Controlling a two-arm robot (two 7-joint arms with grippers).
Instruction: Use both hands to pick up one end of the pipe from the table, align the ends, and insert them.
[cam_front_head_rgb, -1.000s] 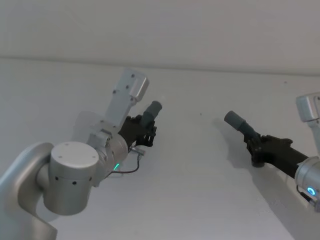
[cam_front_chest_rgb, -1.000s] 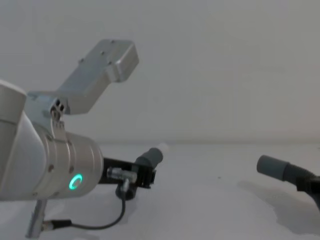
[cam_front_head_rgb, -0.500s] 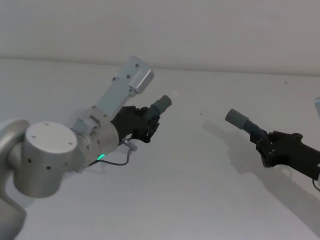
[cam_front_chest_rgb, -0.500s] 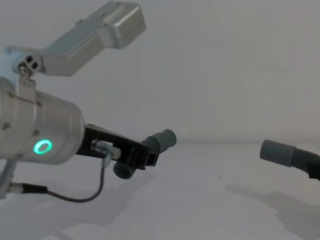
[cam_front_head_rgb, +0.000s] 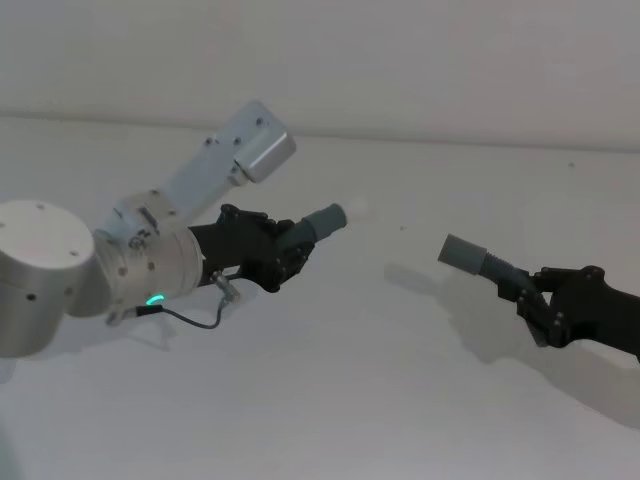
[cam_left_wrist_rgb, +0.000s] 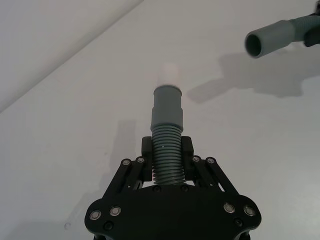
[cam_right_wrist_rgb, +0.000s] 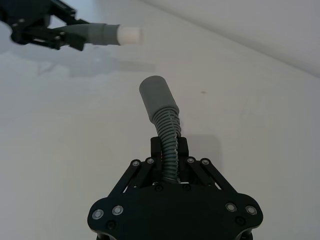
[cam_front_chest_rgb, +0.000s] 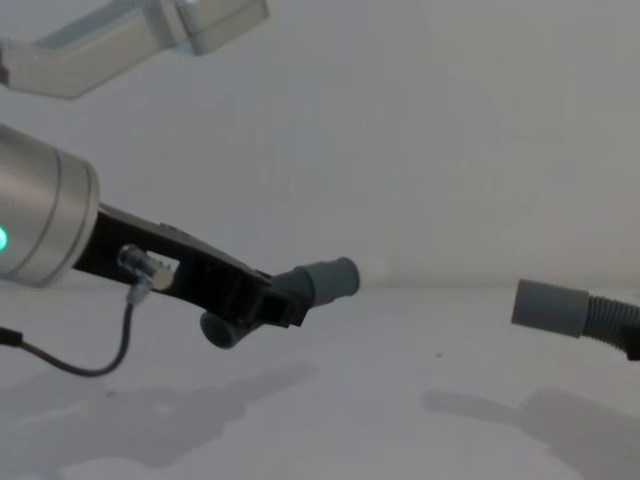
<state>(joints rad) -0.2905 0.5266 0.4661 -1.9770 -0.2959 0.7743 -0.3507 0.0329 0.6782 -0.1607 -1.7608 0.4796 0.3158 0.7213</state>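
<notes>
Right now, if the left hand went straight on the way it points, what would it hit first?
Probably nothing soon: the black left hand, holding the grey ribbed hose, points past the other grey round cuff toward the flat white table.

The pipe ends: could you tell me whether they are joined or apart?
Apart. The left gripper holds the white-tipped end, the right gripper the other end, with bare table showing between them.

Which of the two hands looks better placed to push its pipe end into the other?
Probably the left hand. It grips the pipe close behind a white-tipped cuff that sticks out straight. The right hand holds its open cuff on a longer, bent ribbed neck. A gap separates them.
</notes>
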